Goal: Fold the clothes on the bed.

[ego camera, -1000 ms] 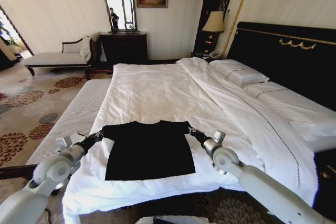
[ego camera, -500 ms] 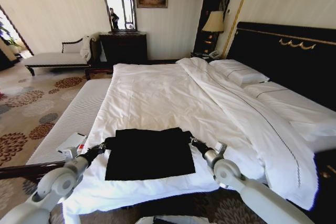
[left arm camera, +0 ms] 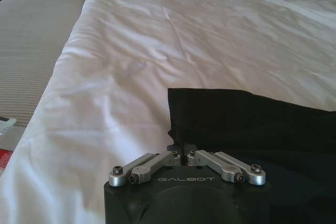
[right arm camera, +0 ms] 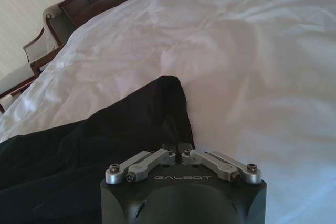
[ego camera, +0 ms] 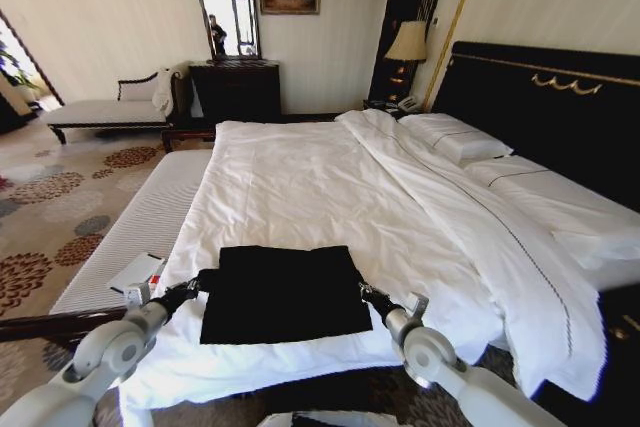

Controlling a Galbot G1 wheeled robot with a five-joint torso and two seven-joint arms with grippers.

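Since a second ago the T-shirt's (ego camera: 284,292) top edge has been drawn down toward the lower frame, halving it. The bed (ego camera: 330,187) spans the centre; the shirt lies low-centre on its sheet. The left gripper (ego camera: 196,287) and the right gripper (ego camera: 364,293) are each pinched closed on a shirt edge.

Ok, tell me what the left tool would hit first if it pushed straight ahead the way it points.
Judging by its wrist view, the left tool is shut on the black T-shirt's edge. Beyond that lies only the bed's white duvet, though depth is unclear.
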